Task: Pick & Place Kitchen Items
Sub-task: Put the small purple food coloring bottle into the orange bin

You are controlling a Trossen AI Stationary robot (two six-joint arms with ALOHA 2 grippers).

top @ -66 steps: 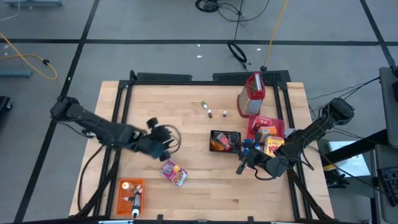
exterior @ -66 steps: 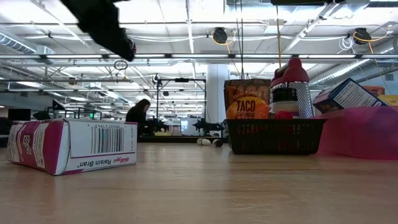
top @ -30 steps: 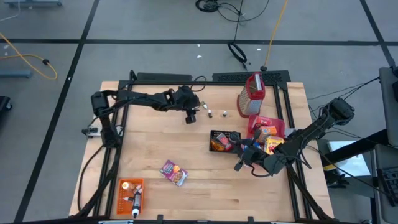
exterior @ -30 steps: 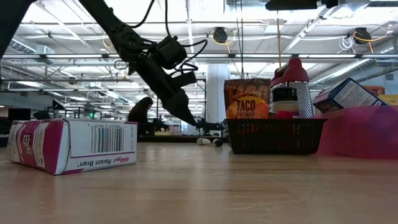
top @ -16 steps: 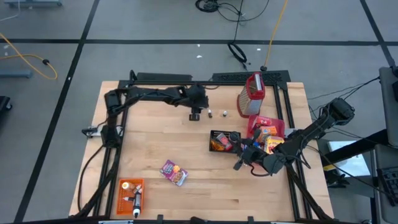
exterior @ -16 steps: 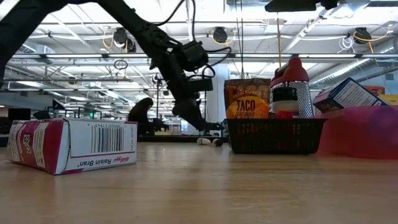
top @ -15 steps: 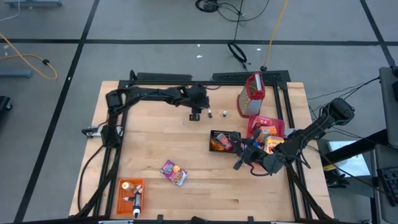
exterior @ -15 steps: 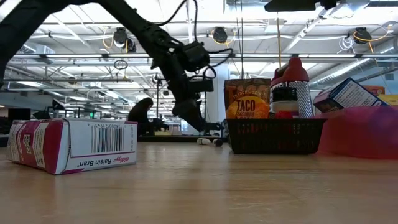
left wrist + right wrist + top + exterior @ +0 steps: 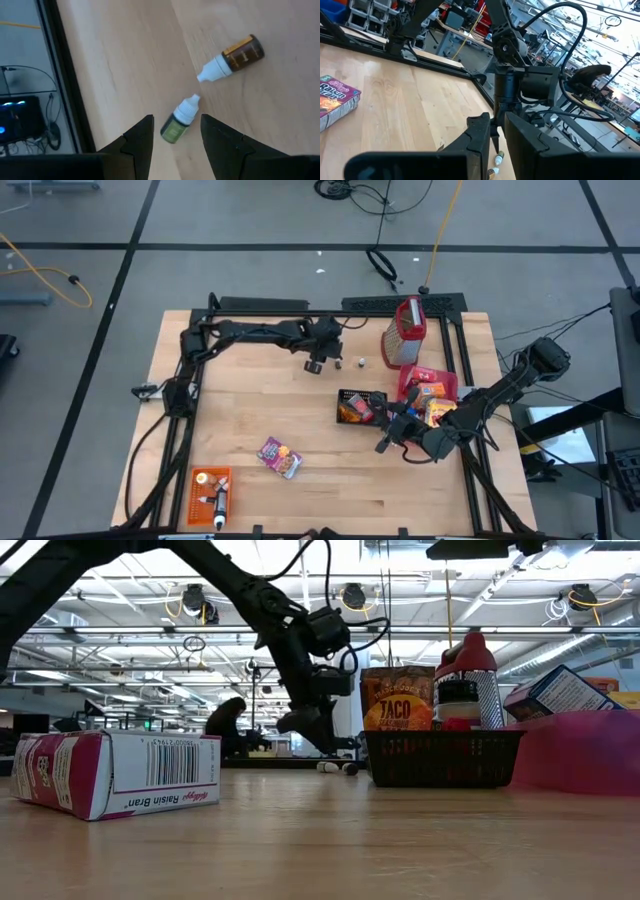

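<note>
Your left gripper [image 9: 314, 366] has swung from the near-left middle of the table, above the Raisin Bran box [image 9: 279, 458], out to the far centre in about two seconds, and over the last half second it has only crept a little further right. It now hangs over the two tiny bottles there. In the left wrist view the jaws stand apart, nothing between them, straddling the green-label bottle [image 9: 180, 120], which lies on its side on the wood. The brown-label bottle [image 9: 231, 59] lies just beyond it, also on its side and clear of it. The fingertips have not yet reached the table.

Reading: this is the approach to a pick, with the green-label bottle as the likely target. You have lined up but not closed.

Your right gripper [image 9: 388, 444] has not moved across the interval. It waits right of the table's centre, at the right end of the black mesh basket [image 9: 357, 408]. From its wrist view the fingers sit close together with a narrow gap and hold nothing.

Other items unchanged: the Raisin Bran box lies flat at near centre-left, boxes sit piled in the red tray [image 9: 408, 382] at right, and the orange crate [image 9: 209, 492] stays at the near-left corner.

Watch point: the bottle is small and round, so it may roll as the jaws close.
</note>
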